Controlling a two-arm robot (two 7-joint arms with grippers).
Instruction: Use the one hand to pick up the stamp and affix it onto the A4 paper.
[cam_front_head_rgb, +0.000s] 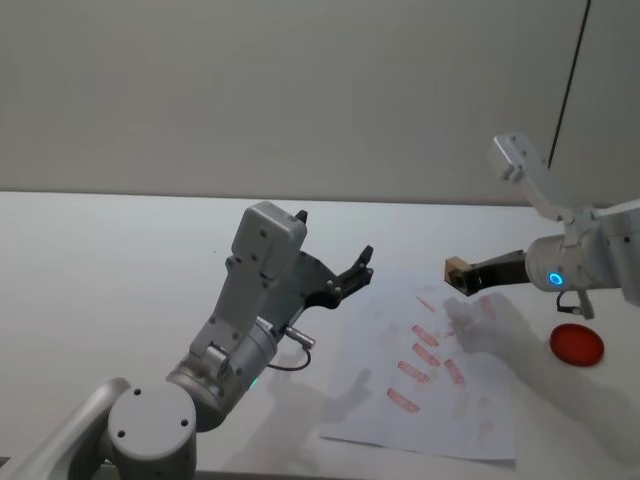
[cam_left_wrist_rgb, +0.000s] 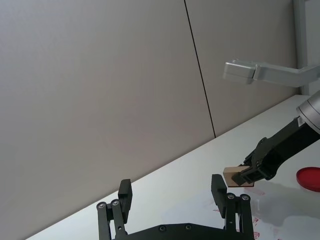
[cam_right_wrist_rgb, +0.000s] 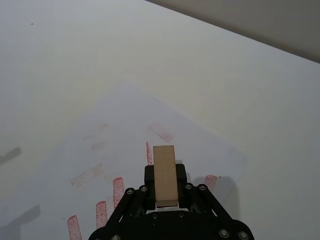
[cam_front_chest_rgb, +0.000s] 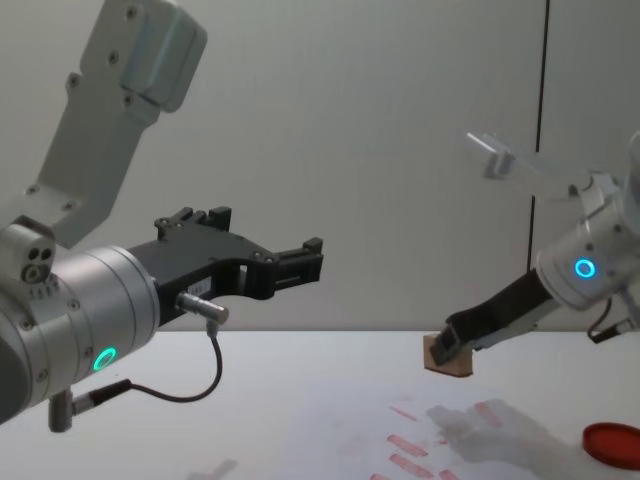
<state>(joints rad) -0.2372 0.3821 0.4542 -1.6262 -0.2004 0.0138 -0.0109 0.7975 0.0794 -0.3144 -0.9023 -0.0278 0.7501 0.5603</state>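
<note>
My right gripper (cam_front_head_rgb: 459, 277), on the arm with the blue ring, is shut on the stamp (cam_front_head_rgb: 454, 267), a small pale wooden block. It holds the block in the air above the far part of the A4 paper (cam_front_head_rgb: 440, 400), clear of the sheet. The stamp (cam_right_wrist_rgb: 164, 175) sits between the black fingers, over a row of red marks; it also appears at stamp (cam_front_chest_rgb: 446, 355) and stamp (cam_left_wrist_rgb: 236, 176). The paper (cam_right_wrist_rgb: 115, 130) carries several red-pink stamp marks. My left gripper (cam_front_head_rgb: 358, 270) hangs open and empty in the air over the table, left of the paper.
A flat red round ink pad (cam_front_head_rgb: 576, 344) lies on the white table (cam_front_head_rgb: 110, 260) right of the paper, near the right arm. A grey wall closes the far side of the table. The left arm's large body fills the near left.
</note>
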